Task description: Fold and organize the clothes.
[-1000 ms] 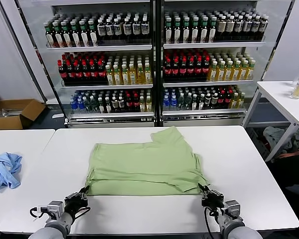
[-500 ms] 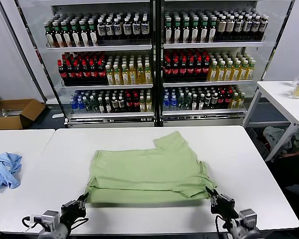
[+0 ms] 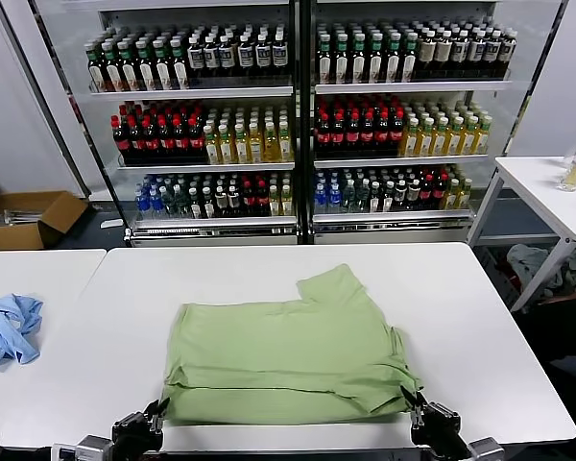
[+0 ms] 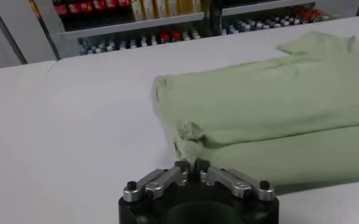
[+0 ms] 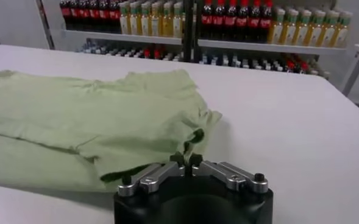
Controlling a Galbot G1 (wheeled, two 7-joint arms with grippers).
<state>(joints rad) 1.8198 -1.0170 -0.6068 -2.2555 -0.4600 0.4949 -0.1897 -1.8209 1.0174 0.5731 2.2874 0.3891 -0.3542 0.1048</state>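
- While the green shirt (image 3: 288,360) lies folded at the white table's (image 3: 499,336) near edge, the left gripper (image 4: 192,167) and right gripper (image 5: 186,160) sit at its front corners; whether their tips still pinch cloth or are letting go is unclear.
- Pulling away could drag the hem off the edge.
- Display shelves (image 3: 298,91) behind hold bottled drinks.

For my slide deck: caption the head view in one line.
Folded green shirt on the white table, left gripper and right gripper at its near corners.
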